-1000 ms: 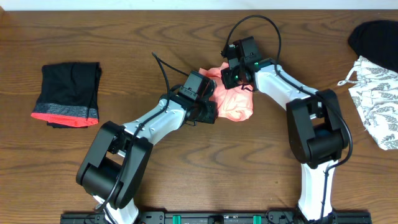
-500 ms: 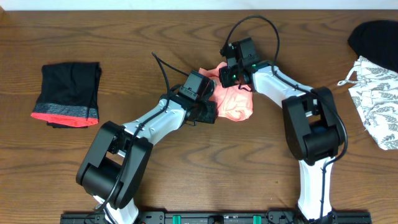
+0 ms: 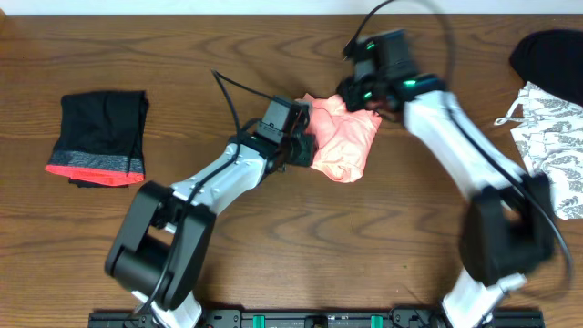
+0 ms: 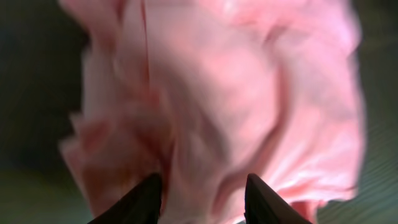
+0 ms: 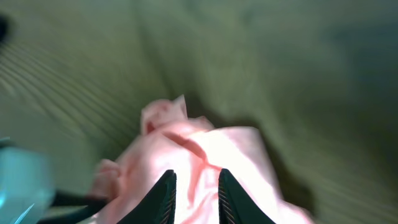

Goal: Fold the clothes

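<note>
The salmon-pink garment (image 3: pixel 344 146) lies bunched at the middle of the table. My left gripper (image 3: pixel 308 150) is at its left edge. In the left wrist view its fingers (image 4: pixel 202 180) stand wide apart, open, with the pink cloth (image 4: pixel 236 93) between and ahead of them. My right gripper (image 3: pixel 363 98) is at the garment's far right corner. In the right wrist view its fingers (image 5: pixel 196 177) are slightly apart, above the pink cloth (image 5: pixel 205 146). The wrist views are blurred.
A folded black garment with a red-grey band (image 3: pixel 98 137) lies at the far left. A white garment with grey print (image 3: pixel 551 137) and a plain black one (image 3: pixel 547 55) lie at the right edge. The table is dark wood (image 3: pixel 273 255).
My right arm has swung to the right and away, leaving the pink garment on the table. The garment lies bunched much as before. My left gripper has shifted slightly away.
</note>
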Robot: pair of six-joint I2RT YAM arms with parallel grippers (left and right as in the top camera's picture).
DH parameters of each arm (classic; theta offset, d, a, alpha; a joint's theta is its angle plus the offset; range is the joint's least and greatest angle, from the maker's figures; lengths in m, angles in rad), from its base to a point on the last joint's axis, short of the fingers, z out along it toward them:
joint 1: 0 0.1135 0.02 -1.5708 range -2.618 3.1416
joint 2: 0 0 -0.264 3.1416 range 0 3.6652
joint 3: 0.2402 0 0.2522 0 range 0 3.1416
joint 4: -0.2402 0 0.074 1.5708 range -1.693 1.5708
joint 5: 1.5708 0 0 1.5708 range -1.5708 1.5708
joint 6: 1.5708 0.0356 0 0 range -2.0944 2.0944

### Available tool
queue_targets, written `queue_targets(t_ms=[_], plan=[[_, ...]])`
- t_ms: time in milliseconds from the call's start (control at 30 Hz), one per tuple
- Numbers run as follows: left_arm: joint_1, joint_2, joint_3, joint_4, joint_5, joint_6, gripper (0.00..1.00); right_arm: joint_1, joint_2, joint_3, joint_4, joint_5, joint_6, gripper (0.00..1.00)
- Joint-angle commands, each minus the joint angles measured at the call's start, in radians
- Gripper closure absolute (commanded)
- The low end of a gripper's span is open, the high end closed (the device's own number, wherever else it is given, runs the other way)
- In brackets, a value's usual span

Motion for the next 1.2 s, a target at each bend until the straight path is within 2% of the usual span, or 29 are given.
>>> queue_targets(t_ms=[0,267,433,633,900,1000,1167], plan=[[0.005,-0.075,-0.001,0.035,-0.069,0.005,0.56,-0.020,-0.051,0.006,-0.046,0.018,-0.039,0.78],[-0.021,-0.076,-0.002,0.044,-0.093,-0.018,0.56,-0.007,0.070,-0.011,-0.223,0.020,-0.039,0.83],[-0.076,-0.059,-0.010,0.040,-0.090,-0.018,0.56,0.013,0.208,-0.011,-0.253,0.006,-0.039,0.86],[-0.095,0.048,-0.010,0.065,-0.091,-0.017,0.56,0.037,0.317,-0.011,-0.262,0.002,-0.038,0.88],[-0.024,0.208,-0.010,0.114,-0.101,-0.017,0.56,0.039,0.342,-0.011,-0.278,0.003,-0.038,0.89],[0.023,0.216,-0.010,0.117,-0.142,-0.017,0.56,0.039,0.342,-0.011,-0.278,0.003,-0.038,0.89],[0.087,0.206,-0.009,0.135,-0.114,-0.018,0.56,0.039,0.342,-0.011,-0.276,0.003,-0.038,0.89]])
